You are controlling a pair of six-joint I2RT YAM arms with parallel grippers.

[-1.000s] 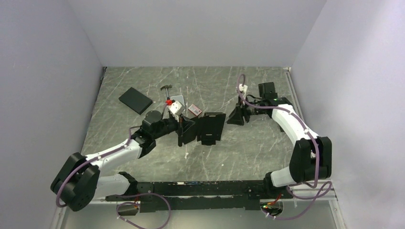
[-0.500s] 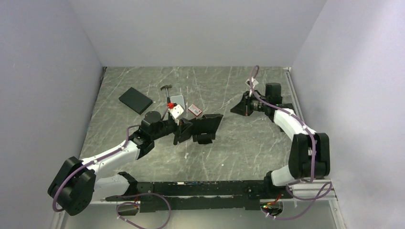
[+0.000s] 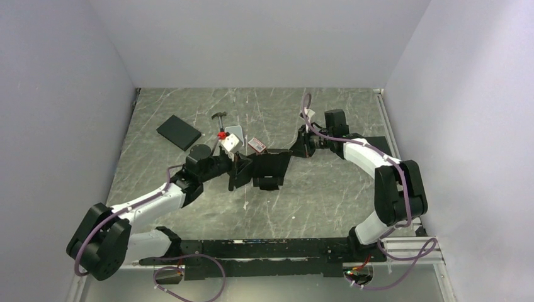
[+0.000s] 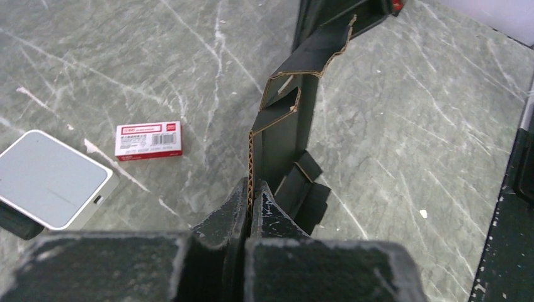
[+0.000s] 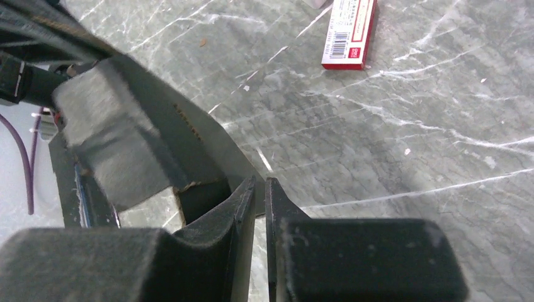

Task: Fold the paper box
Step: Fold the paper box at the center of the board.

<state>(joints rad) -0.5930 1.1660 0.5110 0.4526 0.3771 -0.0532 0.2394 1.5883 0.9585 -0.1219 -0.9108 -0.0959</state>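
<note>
The left gripper is fully closed. Both fingers clamp the corrugated edge of the paper box. The clamped panel emerges from between the fingertips and runs straight ahead of them, seen edge-on, with notched flaps further out. To the left of these fingers, apart from the box, a small red-and-white carton lies flat on the marble table. A silver-grey case lies further left and closer in. The right gripper shows only a narrow slit between its fingers. A corner of a box panel ends right at the tip of the finger on the left of that wrist view. Whether the fingers pinch this corner cannot be determined. In the overhead view the box lies between the two grippers, one at each end.
</note>
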